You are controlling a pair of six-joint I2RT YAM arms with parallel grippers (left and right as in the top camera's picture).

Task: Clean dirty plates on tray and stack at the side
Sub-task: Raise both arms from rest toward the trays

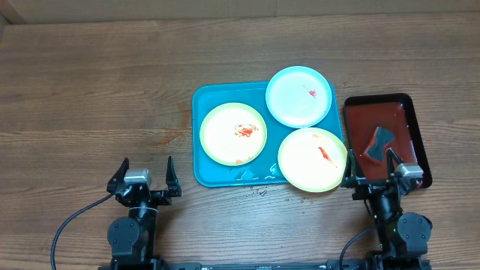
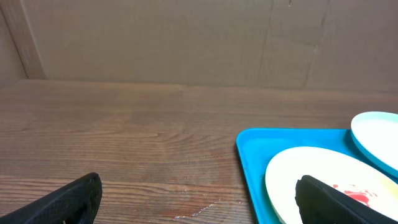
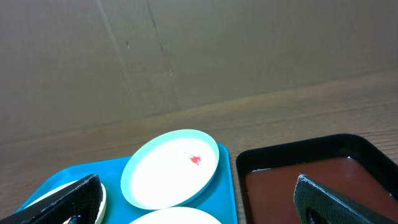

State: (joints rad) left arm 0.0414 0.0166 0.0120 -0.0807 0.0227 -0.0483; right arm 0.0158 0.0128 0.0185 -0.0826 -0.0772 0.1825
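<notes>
Because the plates [image 1: 233,133] look like thin, rigid plastic, expect them to be light, hard to break, and slick where red sauce smears their glossy faces. All three lie on the teal tray [image 1: 204,101]. The cyan plate [image 1: 300,96] sits at the back, and the right plate [image 1: 313,159] overhangs the front rim. Take hold at a raised rim, preferably that overhanging edge. The left claw [image 1: 147,161] and right claw [image 1: 370,161] are both spread and empty, low over the wood-grain desk [image 1: 90,90]. A dark sponge [image 1: 380,142] lies in the red-brown tray [image 1: 360,112].

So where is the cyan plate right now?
Overhead view: the cyan plate sits at the far right corner of the teal tray, just beyond the right-hand yellow plate and left of the dark red tray.
</notes>
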